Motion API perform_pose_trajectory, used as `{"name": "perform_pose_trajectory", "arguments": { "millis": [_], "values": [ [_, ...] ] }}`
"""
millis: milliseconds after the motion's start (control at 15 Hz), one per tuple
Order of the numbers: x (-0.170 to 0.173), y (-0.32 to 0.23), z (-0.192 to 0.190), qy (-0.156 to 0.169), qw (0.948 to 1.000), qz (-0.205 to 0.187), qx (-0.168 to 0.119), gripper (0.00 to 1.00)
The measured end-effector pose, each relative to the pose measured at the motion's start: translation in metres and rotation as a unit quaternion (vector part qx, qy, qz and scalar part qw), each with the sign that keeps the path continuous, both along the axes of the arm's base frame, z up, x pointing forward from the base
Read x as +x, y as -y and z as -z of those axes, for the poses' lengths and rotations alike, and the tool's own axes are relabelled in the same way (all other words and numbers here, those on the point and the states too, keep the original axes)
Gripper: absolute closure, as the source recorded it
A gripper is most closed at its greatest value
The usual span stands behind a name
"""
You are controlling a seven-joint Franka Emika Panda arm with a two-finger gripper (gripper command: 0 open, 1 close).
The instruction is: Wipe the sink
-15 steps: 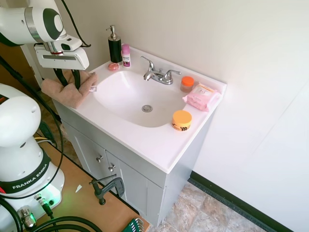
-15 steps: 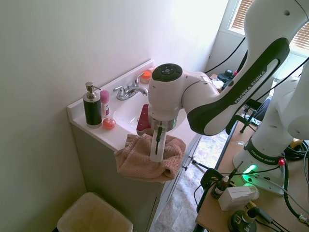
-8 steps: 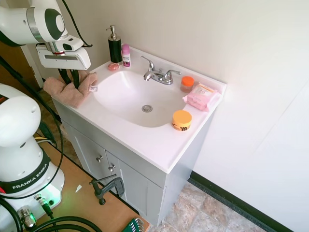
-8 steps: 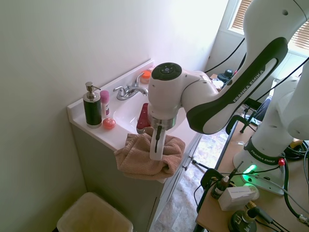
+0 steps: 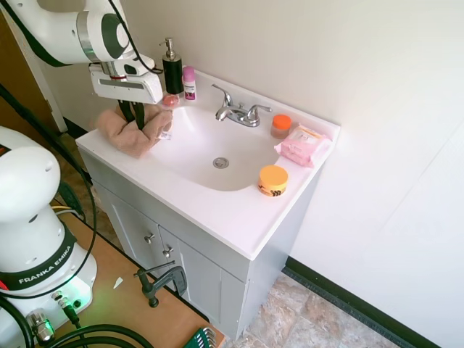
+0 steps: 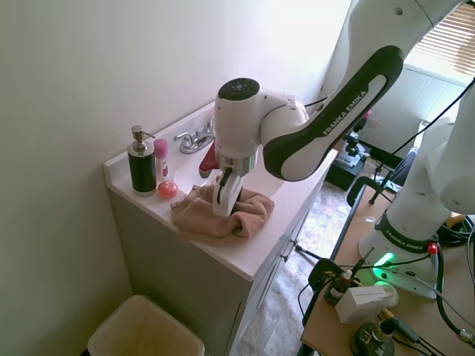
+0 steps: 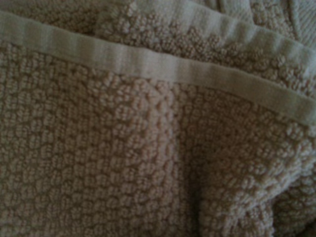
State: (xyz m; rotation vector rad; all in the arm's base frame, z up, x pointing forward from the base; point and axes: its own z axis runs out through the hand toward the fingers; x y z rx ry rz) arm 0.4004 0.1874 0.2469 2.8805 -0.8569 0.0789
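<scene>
The sink (image 5: 194, 143) is a glossy white oval basin set in a white vanity top, with a small metal drain (image 5: 221, 163) and a chrome faucet (image 5: 238, 112) at its back. A beige-pink terry towel (image 5: 132, 135) lies bunched on the vanity top at the basin's left rim. My gripper (image 5: 136, 116) points down into it, shut on the towel. From the other side the towel (image 6: 215, 219) sits under the gripper (image 6: 224, 208), and the arm hides most of the basin. The towel's weave and hem (image 7: 148, 59) fill the wrist view.
A black soap dispenser (image 5: 172, 69), a pink bottle (image 5: 189, 82) and a small pink round thing (image 5: 170, 100) stand at the back left corner. An orange jar (image 5: 273, 180), an orange-lidded jar (image 5: 280, 125) and a pink wipes pack (image 5: 304, 145) sit to the right. A bin (image 6: 145, 330) stands below.
The gripper has carried the towel from the vanity's outer left edge inward, onto the top at the basin's rim. The arm has swung toward the sink with it.
</scene>
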Motion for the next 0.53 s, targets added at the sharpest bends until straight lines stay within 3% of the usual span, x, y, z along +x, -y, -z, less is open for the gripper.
{"name": "perform_pose_trajectory", "arguments": {
  "millis": [533],
  "values": [
    [0.013,0.085,0.056,-0.022,0.9990,0.020,-0.034,1.00]
  ]
}}
